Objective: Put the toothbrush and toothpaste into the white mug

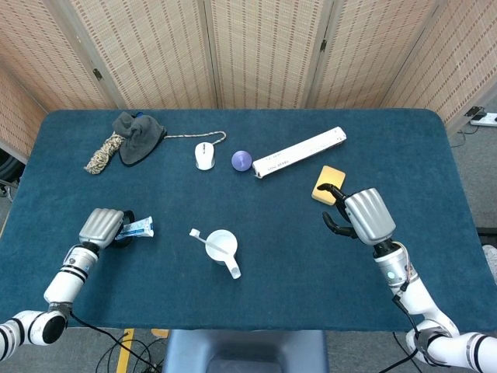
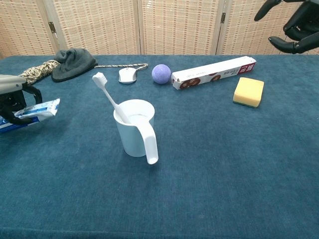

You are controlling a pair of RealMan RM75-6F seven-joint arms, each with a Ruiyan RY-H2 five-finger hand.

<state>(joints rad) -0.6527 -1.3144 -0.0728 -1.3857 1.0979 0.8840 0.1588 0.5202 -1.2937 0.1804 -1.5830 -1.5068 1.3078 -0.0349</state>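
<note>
A white and blue toothpaste tube [image 2: 31, 111] is gripped in the left hand [image 1: 101, 227] at the near left of the dark blue cloth-covered table [image 1: 311, 264], and in the chest view the tube is seen lifted clear of the cloth and tilted, its free end pointing right toward the mug. The white plastic mug with a long handle [image 2: 134, 130] is stood upright near the middle of the table, and the white toothbrush [image 2: 110, 100] is leaned inside it with its bristle head up and to the left. The right hand [image 1: 362, 215] is held above the near right of the table with its dark fingers [image 2: 291, 46] spread and nothing in them. Just beyond it a yellow rectangular sponge [image 1: 328, 183] is laid flat. Along the far side are seen a long white cardboard box [image 1: 300, 152], a small purple ball [image 1: 241, 161], a white computer mouse [image 1: 204, 156], a crumpled grey cloth [image 1: 137, 135] and a coil of braided rope [image 1: 102, 152].
</note>
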